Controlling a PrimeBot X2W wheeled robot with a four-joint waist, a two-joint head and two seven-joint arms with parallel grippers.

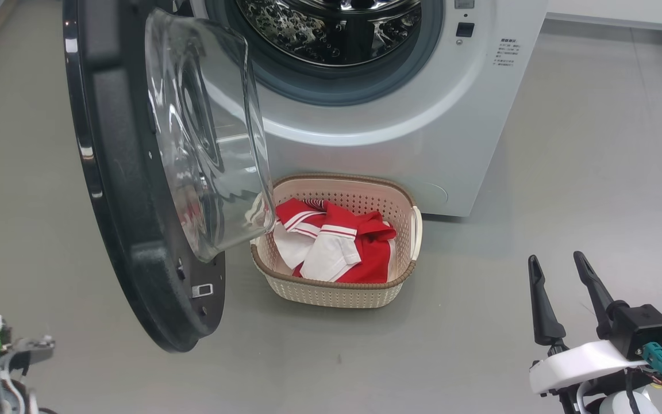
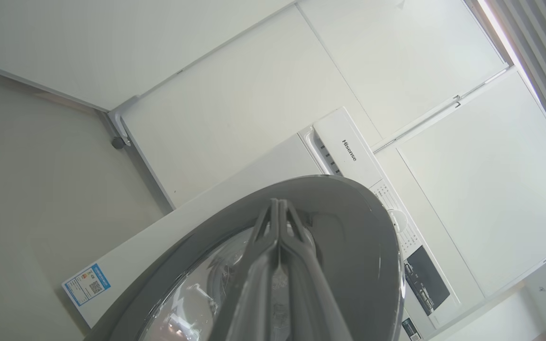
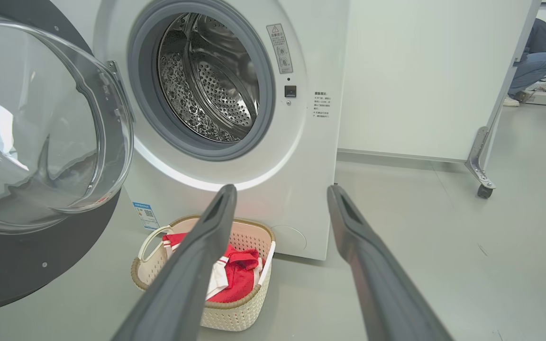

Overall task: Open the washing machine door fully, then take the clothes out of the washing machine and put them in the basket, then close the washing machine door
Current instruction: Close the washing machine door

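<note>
The washing machine door (image 1: 118, 201) stands swung open at the left, its clear glass bowl facing the basket. The washing machine (image 1: 423, 115) shows its steel drum (image 3: 206, 80), and no fabric is visible in it. The cream basket (image 1: 331, 293) sits on the floor just before the machine, with the red and white clothes (image 1: 360, 247) piled inside. My right gripper (image 1: 557, 259) hovers open and empty at the lower right, well clear of the basket. My left gripper (image 2: 277, 203) is shut on nothing, fingers pressed together over the door's outer rim (image 2: 349, 227); contact cannot be judged.
A white partition on castors (image 3: 481, 189) stands right of the machine, and a person (image 3: 533, 61) crouches beyond it. Grey floor (image 1: 595, 172) spreads to the right of the basket. A blue sticker (image 2: 87, 284) marks the machine's lower front.
</note>
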